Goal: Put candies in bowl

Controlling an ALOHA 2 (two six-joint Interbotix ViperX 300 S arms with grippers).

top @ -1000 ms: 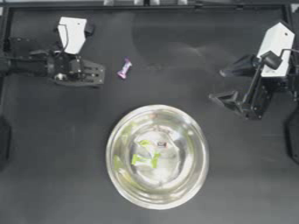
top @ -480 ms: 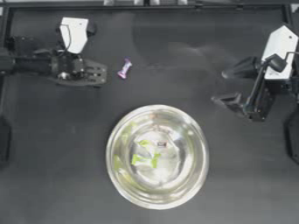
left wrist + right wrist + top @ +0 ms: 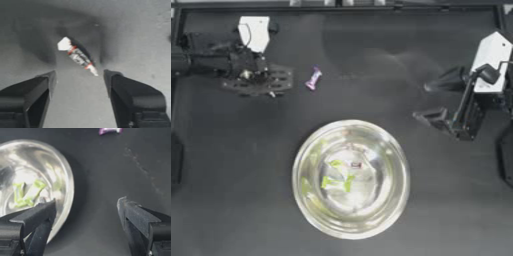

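Observation:
The silver bowl (image 3: 308,150) sits in the middle of the table with two yellow-green candies (image 3: 336,175) and a small white-and-red one (image 3: 355,164) inside. A purple-pink candy (image 3: 313,78) lies on the table behind the bowl. My left gripper (image 3: 258,86) hovers at the back left, just left of the purple candy. In the left wrist view it is open (image 3: 80,75) over a white-and-red candy (image 3: 77,57) lying just ahead of its fingertips. My right gripper (image 3: 437,99) is open and empty, right of the bowl. Its wrist view shows the bowl (image 3: 68,190) and the purple candy (image 3: 109,130).
The dark table (image 3: 231,190) is bounded by a black frame along the back and sides. Both arm bases stand at the left and right edges.
My right gripper has barely moved. The left gripper has barely moved. The candies and bowl stay where they were.

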